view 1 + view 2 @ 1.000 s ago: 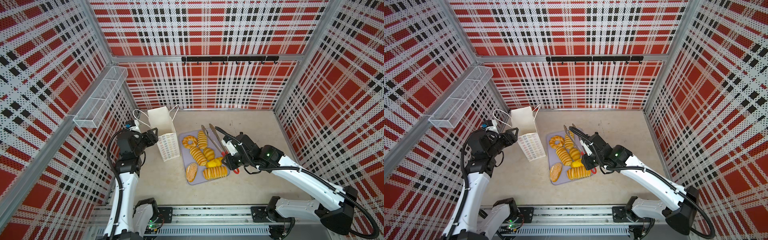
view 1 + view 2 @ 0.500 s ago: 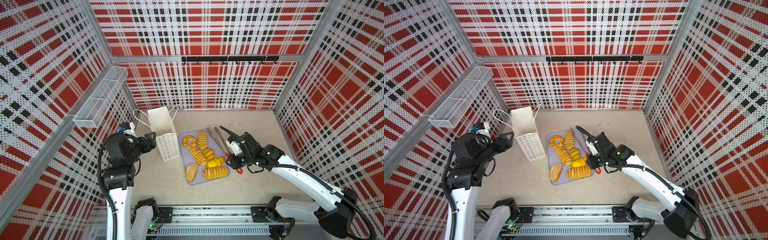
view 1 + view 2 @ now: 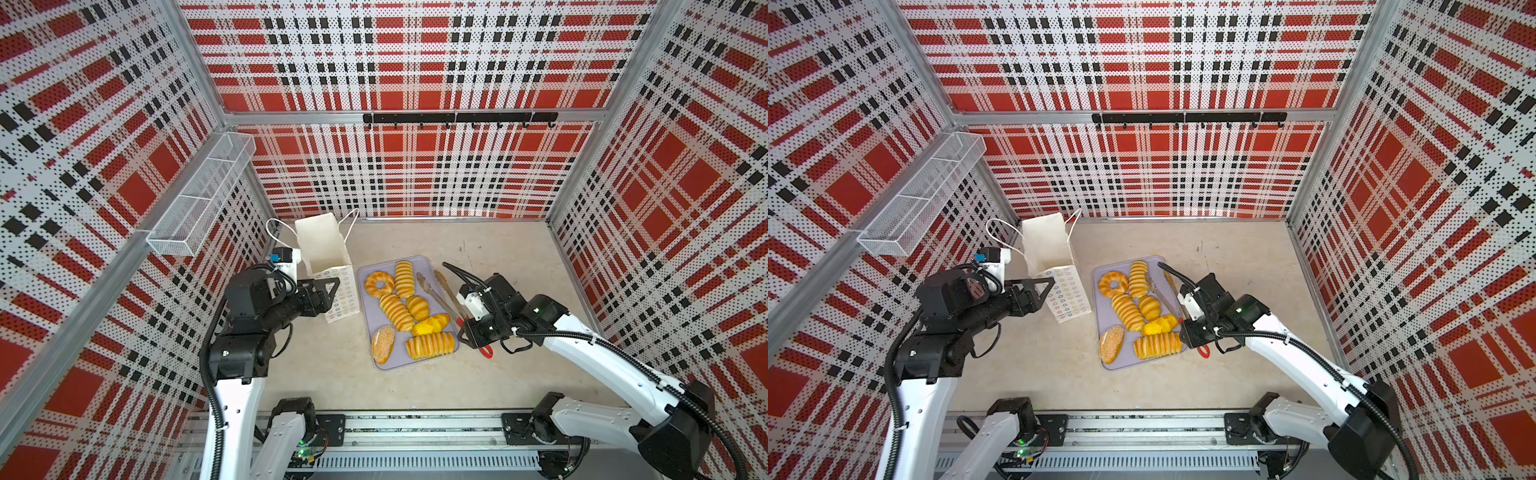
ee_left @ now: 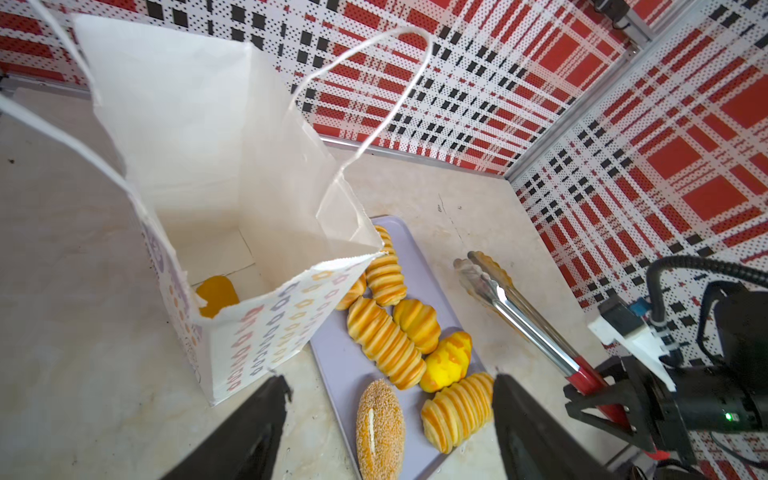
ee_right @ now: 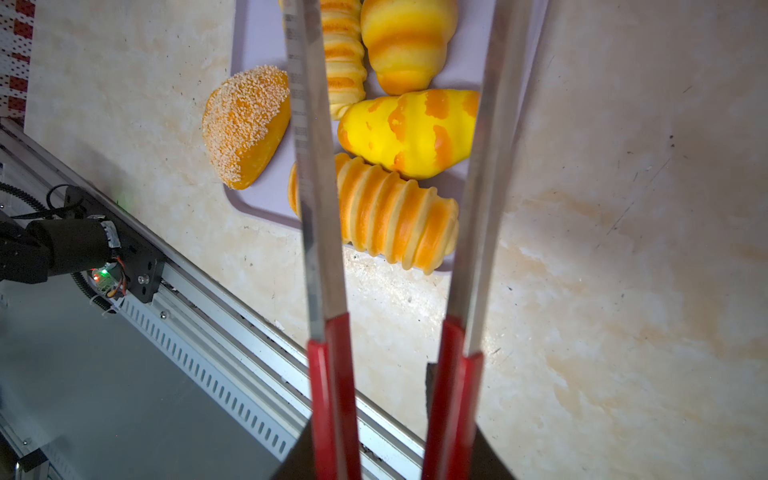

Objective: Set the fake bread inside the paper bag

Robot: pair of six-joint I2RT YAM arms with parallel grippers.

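The paper bag (image 3: pixel 322 245) stands open and upright at about ten o'clock from the lavender tray (image 3: pixel 369 318), its printed narrow side just beside the tray's edge. Seven pieces of fake bread (image 3: pixel 397 311) lie on the tray: the ring (image 3: pixel 379 283) toward eleven o'clock, the seeded oval (image 3: pixel 383 343) at seven, a ridged loaf (image 3: pixel 430 345) at five. An eighth piece (image 4: pixel 216 293), yellow, sits on the bag's floor (only the left wrist view sees it). The left gripper (image 3: pixel 330 291) hovers close to the bag's printed side, at about its eight o'clock, fingers spread wide and holding nothing. The right gripper (image 3: pixel 478 334), at the tray's four o'clock, pinches the red handles of the metal tongs (image 3: pixel 440 291). The tongs' arms stand apart and point toward eleven o'clock along the tray's three o'clock edge.
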